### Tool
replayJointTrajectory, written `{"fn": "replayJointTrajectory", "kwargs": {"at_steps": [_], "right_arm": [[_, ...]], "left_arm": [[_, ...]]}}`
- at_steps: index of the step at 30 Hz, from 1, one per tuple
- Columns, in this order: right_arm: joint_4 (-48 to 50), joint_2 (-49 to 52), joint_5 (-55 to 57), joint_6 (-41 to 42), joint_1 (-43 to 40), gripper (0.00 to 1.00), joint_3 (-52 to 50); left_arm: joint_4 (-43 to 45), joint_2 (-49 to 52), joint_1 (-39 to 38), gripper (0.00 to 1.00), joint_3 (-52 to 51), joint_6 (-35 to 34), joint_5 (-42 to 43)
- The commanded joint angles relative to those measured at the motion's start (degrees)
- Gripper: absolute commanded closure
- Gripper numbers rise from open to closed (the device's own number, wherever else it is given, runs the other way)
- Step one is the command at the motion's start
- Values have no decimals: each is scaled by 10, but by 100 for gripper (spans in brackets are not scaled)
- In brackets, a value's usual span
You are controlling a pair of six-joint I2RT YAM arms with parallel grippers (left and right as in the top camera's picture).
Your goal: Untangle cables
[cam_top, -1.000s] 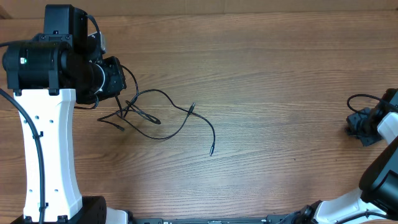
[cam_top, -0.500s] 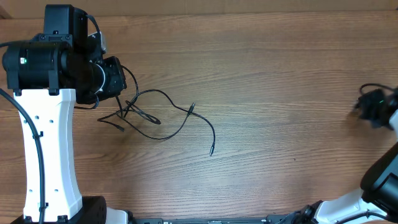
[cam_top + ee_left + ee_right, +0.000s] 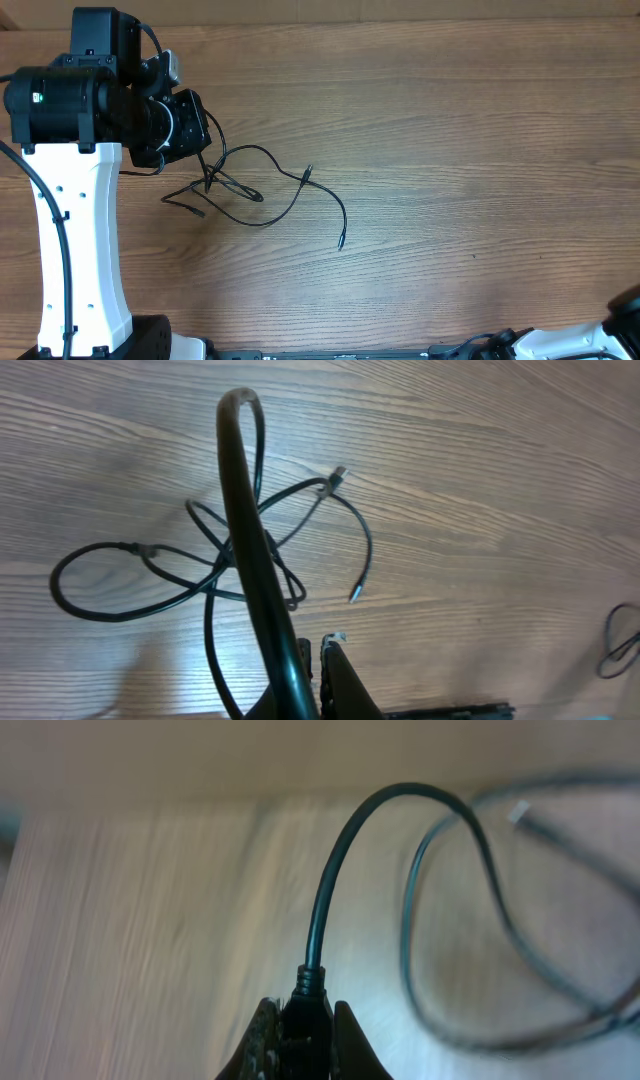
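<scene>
The cables [image 3: 243, 190], thin and, we judge, limp, lie looped near the table's [image 3: 450, 120] left edge, one strand pinched in our left gripper [image 3: 315, 670], a plug [image 3: 306, 992] clamped in our right gripper [image 3: 303, 1020]; we'd grasp plug ends.

The left arm [image 3: 78, 210], with its white column and black wrist, walls off the cables [image 3: 212, 180] from the left and the far-left side. To the right and front the bench [image 3: 470, 150] is open wood. Only two loose strands trail out that way, ending short of mid-bench.
</scene>
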Motion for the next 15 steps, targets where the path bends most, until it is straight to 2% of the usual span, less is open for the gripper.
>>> {"fn": "replayJointTrajectory", "kwargs": {"at_steps": [1, 2, 4, 9, 15], "right_arm": [[10, -8, 16, -1, -65, 96, 17], [13, -7, 12, -1, -77, 83, 16], [27, -7, -17, -1, -96, 0, 16], [58, -8, -160, -2, -103, 0, 17], [63, -8, -200, -32, -54, 0, 17]], "left_arm": [[-1, -14, -4, 95, 1, -4, 32], [-1, -14, -4, 95, 1, -4, 32], [-1, -14, -7, 95, 1, -8, 33], [-1, -14, -23, 94, 1, -8, 33], [-1, -14, -27, 94, 1, -7, 33]]}}
